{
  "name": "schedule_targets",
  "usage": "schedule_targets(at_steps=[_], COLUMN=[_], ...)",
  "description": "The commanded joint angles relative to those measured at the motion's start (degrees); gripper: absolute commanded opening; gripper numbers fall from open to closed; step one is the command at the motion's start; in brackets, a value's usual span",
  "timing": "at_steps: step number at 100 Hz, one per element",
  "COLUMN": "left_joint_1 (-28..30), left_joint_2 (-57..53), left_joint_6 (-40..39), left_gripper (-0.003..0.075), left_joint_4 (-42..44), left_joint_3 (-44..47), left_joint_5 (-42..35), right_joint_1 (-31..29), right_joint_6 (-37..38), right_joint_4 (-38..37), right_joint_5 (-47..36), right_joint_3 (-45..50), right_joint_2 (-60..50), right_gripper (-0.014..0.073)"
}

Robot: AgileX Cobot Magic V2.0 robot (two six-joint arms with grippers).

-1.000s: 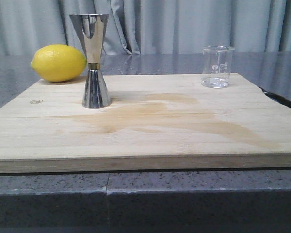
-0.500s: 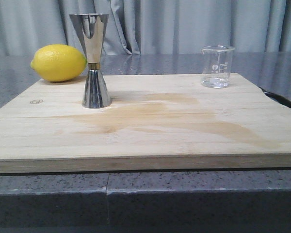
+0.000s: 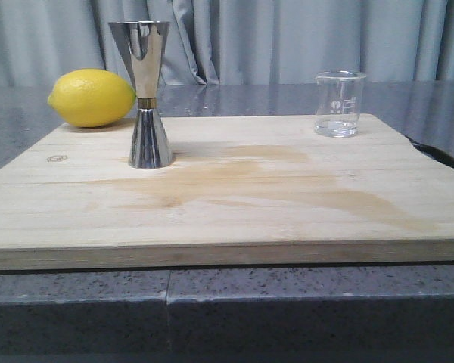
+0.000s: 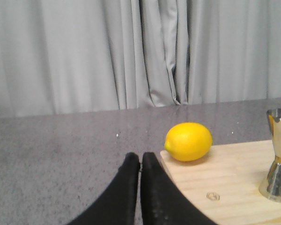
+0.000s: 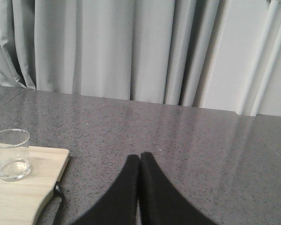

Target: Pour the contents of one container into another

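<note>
The small clear glass beaker (image 3: 339,103) stands upright at the back right of the wooden board (image 3: 234,212); it also shows as the beaker (image 5: 10,154) in the right wrist view. The tall steel jigger (image 3: 144,94) with a gold waist band stands at the back left of the board, and the jigger (image 4: 278,154) shows in the left wrist view too. My left gripper (image 4: 140,156) is shut and empty, off the board's left edge. My right gripper (image 5: 140,156) is shut and empty over the grey counter, right of the beaker. Neither gripper shows in the front view.
A yellow lemon (image 3: 91,97) lies at the board's back left corner, close behind the jigger. A pale brown stain (image 3: 287,185) runs across the board's middle. A black loop (image 3: 439,155) hangs at the board's right side. Grey curtains hang behind the speckled counter (image 3: 234,310).
</note>
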Motion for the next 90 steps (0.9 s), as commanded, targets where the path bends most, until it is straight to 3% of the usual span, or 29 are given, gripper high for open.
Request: schedule_targets(at_steps=[1,9,18,44,67,90], left_joint_1=[-0.46,-0.46,-0.46,-0.46,-0.46,-0.46], left_joint_2=[-0.61,-1.77,-4.17,-4.66,-4.66,-4.66], left_joint_6=[-25.66,-42.19,-51.03,-52.50,-52.48,-52.48], left_gripper=[-0.0019,-0.0019,-0.0019,-0.0019,-0.0019,-0.0019], left_joint_4=[21.58,34.35,42.92,47.14,51.66,50.98], left_joint_3=[-1.07,0.22,3.01,13.05,12.91,12.91], left_joint_5=[-1.28,-2.18,-5.75,-23.75,-20.64,-20.02], right_joint_1=[-0.35,-0.35,-0.35,-0.35,-0.35,-0.35], right_joint_6=[-0.04,-0.04,-0.04,-0.04,-0.04,-0.04], right_joint_4=[-1.41,-1.41,-1.41,-1.41,-1.41,-1.41], right_joint_5=[-3.09,-3.09,-3.09,-3.09,-3.09,-3.09], right_joint_3=[-1.42,-1.42,-1.42,-1.42,-1.42,-1.42], right_joint_2=[0.65,0.65,0.65,0.65,0.65,0.65], right_gripper=[-0.0071,-0.0071,-0.0071,-0.0071,-0.0071,-0.0071])
